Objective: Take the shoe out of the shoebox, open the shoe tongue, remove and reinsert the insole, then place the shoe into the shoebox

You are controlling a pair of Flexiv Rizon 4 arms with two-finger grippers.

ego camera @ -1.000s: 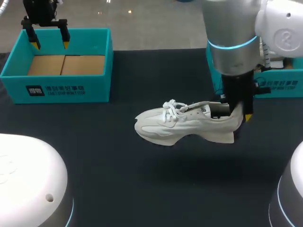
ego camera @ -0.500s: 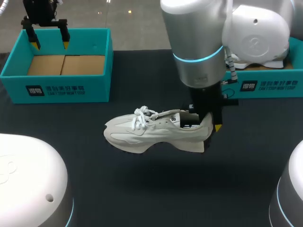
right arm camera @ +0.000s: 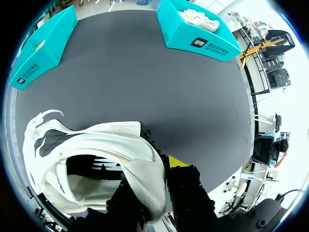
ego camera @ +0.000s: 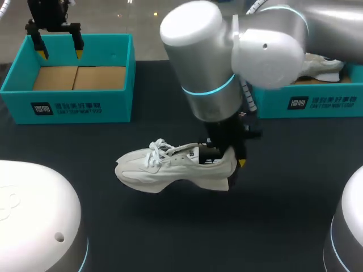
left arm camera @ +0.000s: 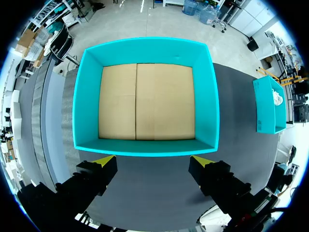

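The white shoe (ego camera: 170, 170) is out of its box, near the middle of the table (ego camera: 170, 238), toe pointing to 9 o'clock and heel to 3 o'clock. Over the last second it has travelled from the 3 o'clock side toward the centre and come lower; whether the sole now touches the table I cannot tell. The right tool (ego camera: 227, 161) pinches the heel collar, 1 finger inside the opening and 1 yellow-tipped finger outside the heel, as the right wrist view shows.

That puts step 1, taking the shoe out, close to done. It likely needs setting down flat before the tongue and insole can be worked.

At 2 o'clock from the shoe stands the teal shoebox (ego camera: 317, 102) with a 2nd white shoe (ego camera: 320, 65) in it. At 10 o'clock stands the other shoebox (ego camera: 74, 107), holding no shoe, its cardboard floor bare. The left tool (ego camera: 59, 54) hangs above it with fingers spread, holding nothing, unmoved during the carry.
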